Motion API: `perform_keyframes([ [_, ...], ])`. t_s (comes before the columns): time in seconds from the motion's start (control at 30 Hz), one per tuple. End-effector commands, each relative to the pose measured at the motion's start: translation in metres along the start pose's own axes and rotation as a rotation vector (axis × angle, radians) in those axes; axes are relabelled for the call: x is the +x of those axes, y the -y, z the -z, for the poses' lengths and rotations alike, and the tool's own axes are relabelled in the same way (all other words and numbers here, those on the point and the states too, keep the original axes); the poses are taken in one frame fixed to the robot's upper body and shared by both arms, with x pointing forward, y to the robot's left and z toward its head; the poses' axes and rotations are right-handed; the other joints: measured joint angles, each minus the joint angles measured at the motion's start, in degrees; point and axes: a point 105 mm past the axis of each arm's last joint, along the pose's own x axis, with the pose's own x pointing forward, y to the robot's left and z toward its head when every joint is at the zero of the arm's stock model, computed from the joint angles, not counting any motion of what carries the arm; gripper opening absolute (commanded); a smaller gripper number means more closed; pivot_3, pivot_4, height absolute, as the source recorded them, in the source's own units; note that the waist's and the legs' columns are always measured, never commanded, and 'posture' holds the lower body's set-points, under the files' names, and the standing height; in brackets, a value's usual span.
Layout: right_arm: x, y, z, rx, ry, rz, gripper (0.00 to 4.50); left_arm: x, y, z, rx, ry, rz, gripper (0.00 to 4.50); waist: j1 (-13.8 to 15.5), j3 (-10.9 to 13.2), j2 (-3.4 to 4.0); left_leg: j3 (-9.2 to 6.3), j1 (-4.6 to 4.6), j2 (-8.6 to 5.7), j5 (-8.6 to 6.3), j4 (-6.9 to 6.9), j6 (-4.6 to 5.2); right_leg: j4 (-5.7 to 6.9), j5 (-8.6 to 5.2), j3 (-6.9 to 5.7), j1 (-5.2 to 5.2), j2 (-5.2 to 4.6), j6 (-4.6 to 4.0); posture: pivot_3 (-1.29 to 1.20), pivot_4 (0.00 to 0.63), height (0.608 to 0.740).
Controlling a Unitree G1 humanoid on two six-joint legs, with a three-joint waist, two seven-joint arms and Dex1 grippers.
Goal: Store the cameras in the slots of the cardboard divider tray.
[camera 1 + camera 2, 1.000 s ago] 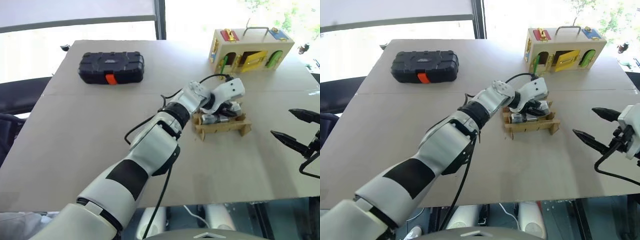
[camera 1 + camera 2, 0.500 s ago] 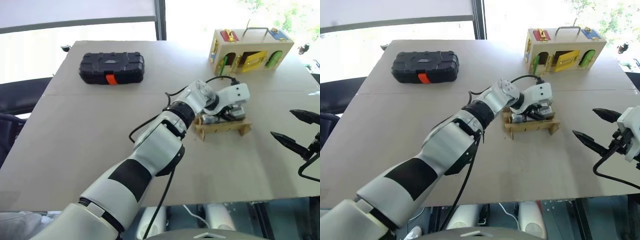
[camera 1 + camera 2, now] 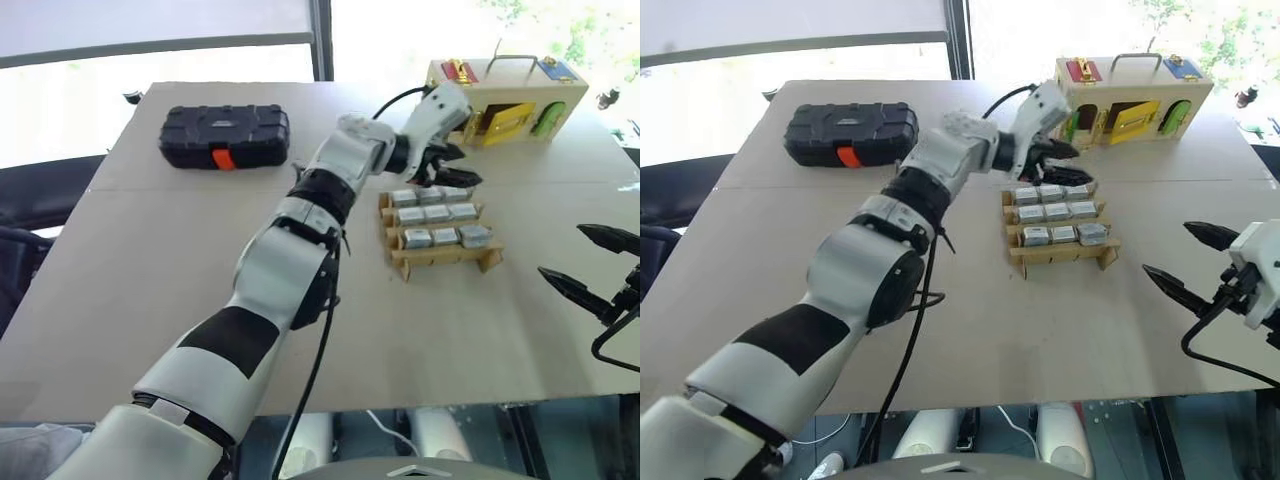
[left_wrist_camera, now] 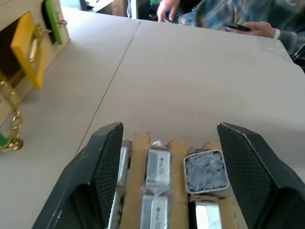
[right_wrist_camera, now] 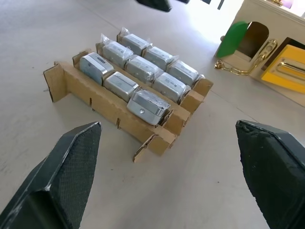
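Cardboard, tan and slotted, made up the cardboard divider tray (image 3: 440, 240), which sat on the desk (image 3: 150, 260) a little nearer than the pale wooden box (image 3: 505, 85) with coloured doors. Nine cameras (image 3: 433, 213) lay in it in three rows of three, each silver-grey block seated between the strips. One at the near right corner (image 5: 148, 106) looked slightly raised and askew.

Above the tray's far edge hung the left pincer (image 3: 440, 165), fingers spread and empty. At the desk's right side the right pincer (image 3: 590, 265) was spread wide too, holding nothing, well apart from the tray.

With every visible slot filled, the step in hand seemed to be a clean withdrawal. It would be done well by lifting clear before swinging away, so no finger snagged a strip, and perhaps by pressing that tilted corner block level.

No brand, label or writing could be read, neither on the black case (image 3: 223, 134) with its orange latch nor on the cameras.
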Motion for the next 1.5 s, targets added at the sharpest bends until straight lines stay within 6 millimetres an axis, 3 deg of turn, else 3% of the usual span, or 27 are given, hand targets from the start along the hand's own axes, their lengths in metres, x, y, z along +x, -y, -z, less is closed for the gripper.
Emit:
perform_keyframes([
  [0.03,0.015,0.003,-0.002,-0.138,-0.016,0.025,4.5,-0.01,0.009,-0.022,0.078,0.115,0.044,3.23,0.0,0.0,0.01,0.03,0.02,0.0,0.01,0.03,-0.01,0.06,0.0,0.04,0.0,0.0,0.0,0.0,0.15,0.74],
  [0.1,0.027,0.002,0.001,-0.192,-0.028,0.03,4.5,-0.025,0.011,-0.015,0.108,0.174,0.037,3.23,-0.3,0.0,0.04,0.05,0.05,-0.01,0.01,0.06,-0.02,0.1,0.0,0.07,0.0,0.0,0.0,0.0,0.15,0.74],
  [0.17,0.039,0.002,0.005,-0.238,-0.047,0.032,4.5,-0.049,0.02,-0.014,0.124,0.364,0.025,3.23,-0.4,0.0,0.08,0.17,0.17,0.09,0.17,0.03,-0.29,0.28,-0.01,0.22,-0.01,-0.01,-0.01,0.0,0.15,0.74],
  [0.23,0.052,0.003,0.01,-0.32,-0.077,0.015,4.5,-0.086,0.031,0.011,0.122,0.402,0.022,3.23,-1.0,0.0,0.11,0.33,0.29,0.24,0.18,0.0,-0.33,0.35,-0.02,0.35,-0.01,0.02,-0.03,0.0,0.15,0.74],
  [0.33,0.069,0.012,0.009,-0.428,-0.077,0.034,4.5,-0.123,0.054,0.039,0.08,0.373,0.05,3.23,-2.1,0.0,0.13,0.56,0.37,0.38,0.25,-0.04,-0.45,0.46,0.0,0.61,-0.11,0.15,-0.06,0.0,0.15,0.74],
  [0.5,0.091,0.003,0.01,-0.507,-0.071,-0.044,4.5,-0.168,0.078,0.069,0.005,0.316,0.002,3.23,-0.5,-0.1,0.09,0.4,0.34,0.38,0.33,0.04,-0.59,0.45,0.0,0.37,-0.02,0.09,-0.08,0.0,0.15,0.74],
  [0.7,0.109,0.003,0.01,-0.564,-0.055,-0.078,4.5,-0.192,0.098,0.085,-0.016,0.277,-0.013,3.23,-0.1,-0.1,0.05,0.44,0.34,0.33,0.33,0.07,-0.59,0.35,0.0,0.37,0.04,0.03,-0.08,0.0,0.15,0.74],
  [1.1,0.119,0.014,0.023,-0.657,-0.102,-0.125,4.5,-0.194,0.108,0.087,-0.027,0.292,-0.085,3.23,-0.2,-0.1,0.04,0.46,0.39,0.36,0.33,0.05,-0.59,0.37,-0.03,0.37,0.06,0.05,-0.14,0.0,0.15,0.74],
  [1.2,0.12,0.013,0.022,-0.673,-0.102,-0.144,3.73,-0.193,0.11,0.087,-0.031,0.296,-0.087,3.27,-0.2,-0.1,0.04,0.46,0.43,0.36,0.33,0.05,-0.58,0.37,-0.09,0.38,0.09,0.06,-0.25,0.0,0.15,0.74],
  [1.4,0.117,0.007,0.02,-0.712,-0.101,-0.231,0.87,-0.192,0.112,0.088,-0.039,0.299,-0.092,3.27,-0.2,-0.1,0.05,0.46,0.41,0.36,0.33,0.05,-0.58,0.35,-0.07,0.38,0.08,0.05,-0.22,0.0,0.15,0.74],
  [1.5,0.115,0.007,0.015,-0.74,-0.103,-0.269,0.72,-0.191,0.113,0.088,-0.042,0.301,-0.09,3.27,-0.2,-0.1,0.05,0.46,0.41,0.36,0.33,0.05,-0.58,0.34,-0.07,0.37,0.08,0.04,-0.23,0.0,0.15,0.74],
])
